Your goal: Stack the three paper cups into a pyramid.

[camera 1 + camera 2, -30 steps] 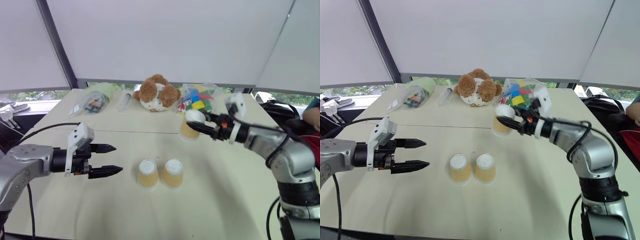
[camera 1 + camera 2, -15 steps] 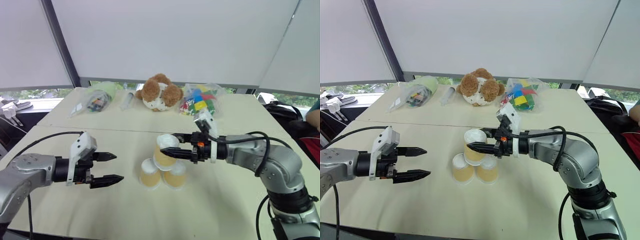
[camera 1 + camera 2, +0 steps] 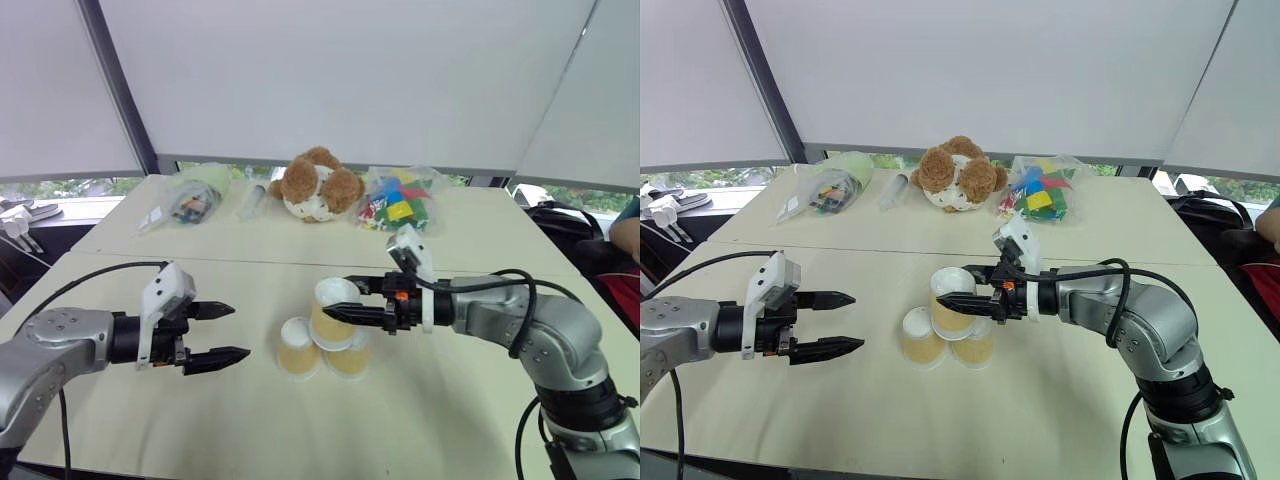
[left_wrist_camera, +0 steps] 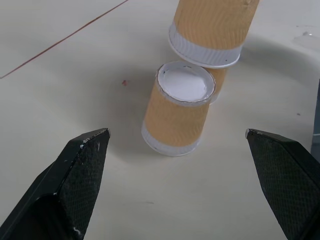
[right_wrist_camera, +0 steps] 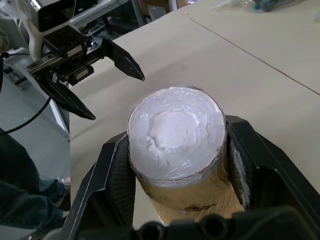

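In the left eye view, we see two base cups standing upside down and side by side on the counter, with the right gripper pinching the third cup directly above the seam between them; its rim appears to sit on or just over their bases, though we cannot tell whether it bears on them yet. The left gripper hovers beside the stack, fingers spread and holding nothing. In the right eye view, a teddy bear and a bag of blocks lie close together at the far edge, posing no obstruction. In the left wrist view, the nearer base cup stands upside down with the held cup's rim overlapping its far side. In the right wrist view, the fingers clamp the cup's sides below its white base. For this step, we judge it best to centre the rim evenly across both bases, confirm level contact, then part the fingers slowly and withdraw sideways without brushing the stack.
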